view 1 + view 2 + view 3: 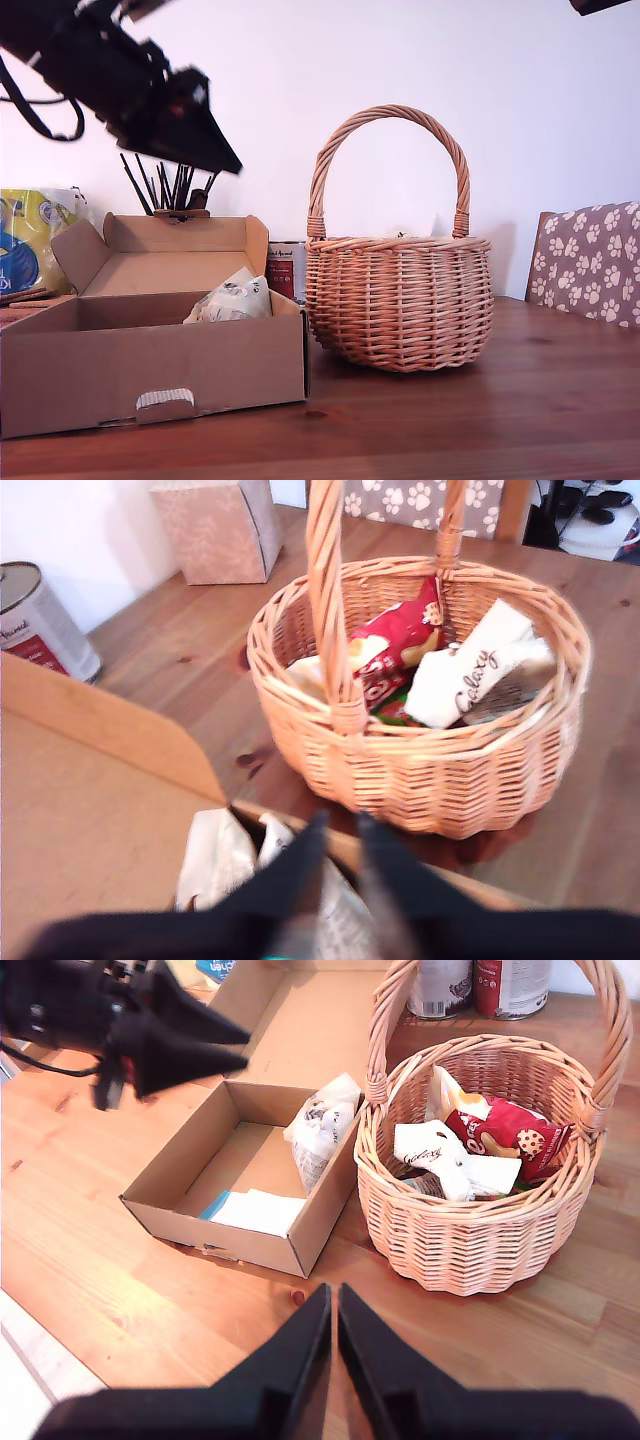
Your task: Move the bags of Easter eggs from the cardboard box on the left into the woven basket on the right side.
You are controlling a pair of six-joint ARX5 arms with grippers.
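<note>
1. While my first gripper hangs nearly closed and empty above the cardboard box, one egg bag leans against its wall nearest the woven basket.
2. My second gripper is pinched narrow too, holding nothing.

1. My first gripper hangs over a whitish bag of Easter eggs, jaws nearly closed.
2. The woven basket holds a red packet and a white Galaxy packet.
</note>
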